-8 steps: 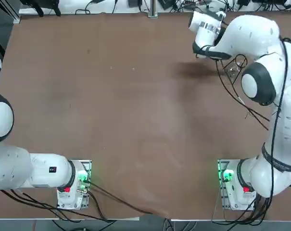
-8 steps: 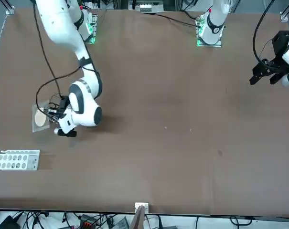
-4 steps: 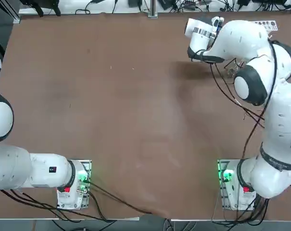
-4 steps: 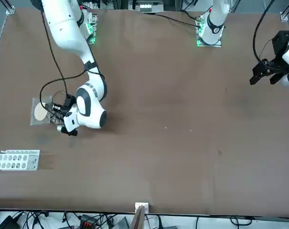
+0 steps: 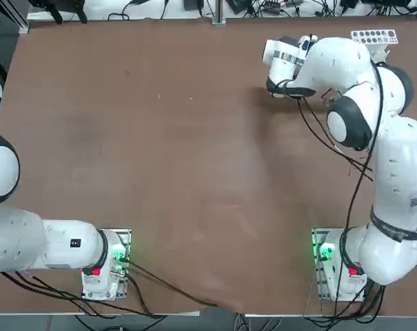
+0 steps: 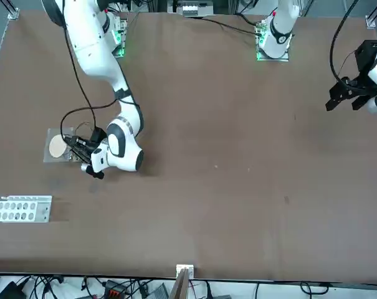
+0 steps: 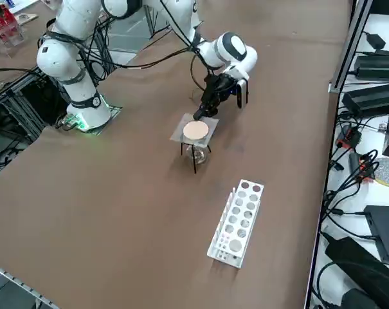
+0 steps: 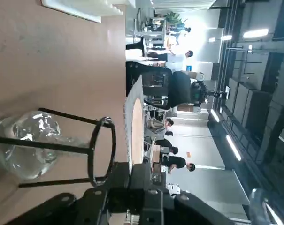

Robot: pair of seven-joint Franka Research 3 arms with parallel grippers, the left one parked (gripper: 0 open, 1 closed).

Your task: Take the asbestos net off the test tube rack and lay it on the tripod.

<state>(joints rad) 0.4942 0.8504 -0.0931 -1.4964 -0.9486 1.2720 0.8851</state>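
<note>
The asbestos net [image 7: 195, 131], a grey mesh square with a beige disc, hangs roughly level just over the tripod [image 7: 195, 156]. My right gripper [image 7: 205, 116] is shut on the net's edge. In the wrist view the net [image 8: 133, 123] shows edge-on, a small gap away from the tripod's dark ring [image 8: 102, 150], with my gripper [image 8: 141, 177] clamped on its rim. In the front view the net [image 6: 56, 146] covers the tripod, and the gripper [image 6: 74, 145] sits beside it. The white test tube rack [image 7: 239, 222] stands apart with nothing on it, and shows in the top view as the rack [image 5: 373, 36].
A clear glass vessel [image 8: 23, 146] sits between the tripod's legs. Cables trail from my wrist [image 6: 82, 115] over the table near the net. The table edge and cable clutter [image 7: 368, 161] lie past the rack.
My right wrist has swung toward the table's middle, carrying the net a little away from the rack. In the top view the rack has come out from under the arm.
</note>
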